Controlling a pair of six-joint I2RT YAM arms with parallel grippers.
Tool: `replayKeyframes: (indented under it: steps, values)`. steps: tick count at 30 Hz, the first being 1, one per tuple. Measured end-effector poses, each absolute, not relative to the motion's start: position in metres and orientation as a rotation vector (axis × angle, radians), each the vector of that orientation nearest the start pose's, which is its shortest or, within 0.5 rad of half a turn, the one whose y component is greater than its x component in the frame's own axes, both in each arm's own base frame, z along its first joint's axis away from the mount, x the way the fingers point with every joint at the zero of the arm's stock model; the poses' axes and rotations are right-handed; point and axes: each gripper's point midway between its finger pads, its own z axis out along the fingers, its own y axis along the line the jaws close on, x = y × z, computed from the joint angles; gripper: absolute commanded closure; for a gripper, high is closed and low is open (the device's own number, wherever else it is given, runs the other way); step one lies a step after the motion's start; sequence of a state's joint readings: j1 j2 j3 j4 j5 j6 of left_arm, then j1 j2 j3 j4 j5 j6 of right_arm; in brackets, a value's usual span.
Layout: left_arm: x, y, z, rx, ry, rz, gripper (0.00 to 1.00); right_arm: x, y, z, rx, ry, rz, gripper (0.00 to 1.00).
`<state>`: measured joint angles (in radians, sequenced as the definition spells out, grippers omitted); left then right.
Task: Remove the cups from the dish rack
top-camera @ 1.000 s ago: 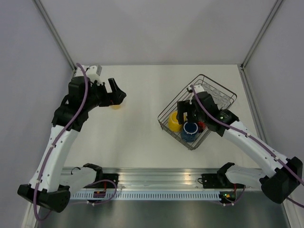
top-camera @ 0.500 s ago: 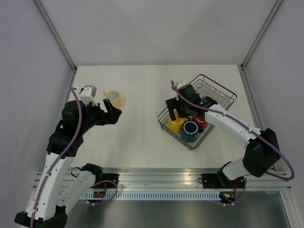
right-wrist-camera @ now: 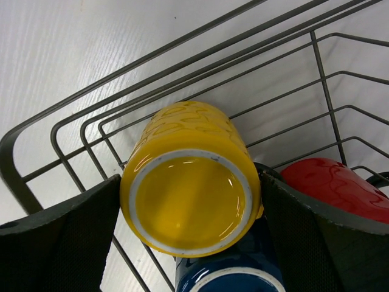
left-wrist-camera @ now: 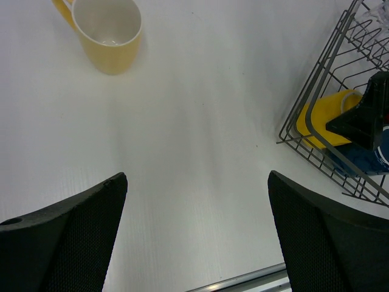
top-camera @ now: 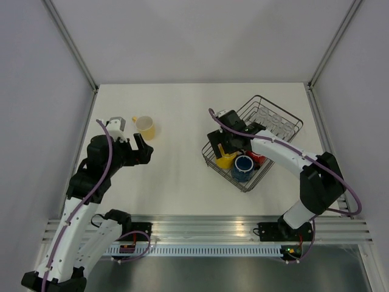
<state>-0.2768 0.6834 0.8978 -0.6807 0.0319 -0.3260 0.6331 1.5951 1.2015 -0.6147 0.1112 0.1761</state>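
At the near-left corner of the dish rack [top-camera: 282, 111], right fingers [right-wrist-camera: 61, 243] have arrived wide open astride the bright yellow mug [right-wrist-camera: 188, 201]; left fingers [left-wrist-camera: 67, 237] open, empty, withdrawn.

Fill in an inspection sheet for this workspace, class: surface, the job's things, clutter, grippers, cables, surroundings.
Surface: white table, no spills seen.
Job's things: pale yellow mug upright on the table, left side; bright yellow mug, red mug and dark blue mug bunched at the near end of the dish rack; clear tumblers at its far end.
Clutter: nothing seen.
Grippers: left gripper open, empty, above the table; right gripper open, straddling the bright yellow mug.
Cables: purple cable along each arm.
Surroundings: grey walls; metal rail at the near edge.
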Motion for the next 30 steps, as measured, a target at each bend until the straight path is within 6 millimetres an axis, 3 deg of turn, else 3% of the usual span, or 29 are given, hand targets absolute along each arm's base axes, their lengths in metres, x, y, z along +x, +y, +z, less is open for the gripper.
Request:
replayKeyframes:
  steps: [7, 17, 20, 21, 23, 24, 26, 27, 30]
  values:
    - [0.232, -0.088, 0.24, -0.016, 2.073, -0.42, 0.0, 0.311, 0.211, 0.089, -0.565, 2.553, 0.107, 0.05]
    - [0.231, -0.091, 0.24, -0.003, 2.077, -0.438, 0.0, 0.317, 0.215, 0.089, -0.572, 2.545, 0.081, 0.11]
    - [0.231, -0.093, 0.24, 0.002, 2.078, -0.446, 0.0, 0.317, 0.216, 0.089, -0.573, 2.544, 0.08, 0.34]
    - [0.23, -0.093, 0.24, 0.004, 2.078, -0.449, 0.0, 0.317, 0.216, 0.089, -0.573, 2.543, 0.08, 0.51]
    - [0.23, -0.094, 0.24, 0.006, 2.078, -0.452, 0.0, 0.317, 0.216, 0.09, -0.573, 2.542, 0.081, 0.63]
    - [0.23, -0.094, 0.24, 0.006, 2.079, -0.452, 0.0, 0.317, 0.216, 0.09, -0.573, 2.541, 0.082, 0.75]
    - [0.23, -0.094, 0.239, 0.006, 2.08, -0.452, 0.0, 0.316, 0.216, 0.09, -0.575, 2.543, 0.081, 0.82]
    - [0.23, -0.094, 0.239, 0.006, 2.081, -0.452, 0.0, 0.315, 0.216, 0.09, -0.577, 2.546, 0.08, 0.92]
    - [0.23, -0.094, 0.239, 0.006, 2.081, -0.452, 0.0, 0.312, 0.214, 0.091, -0.585, 2.561, 0.072, 1.0]
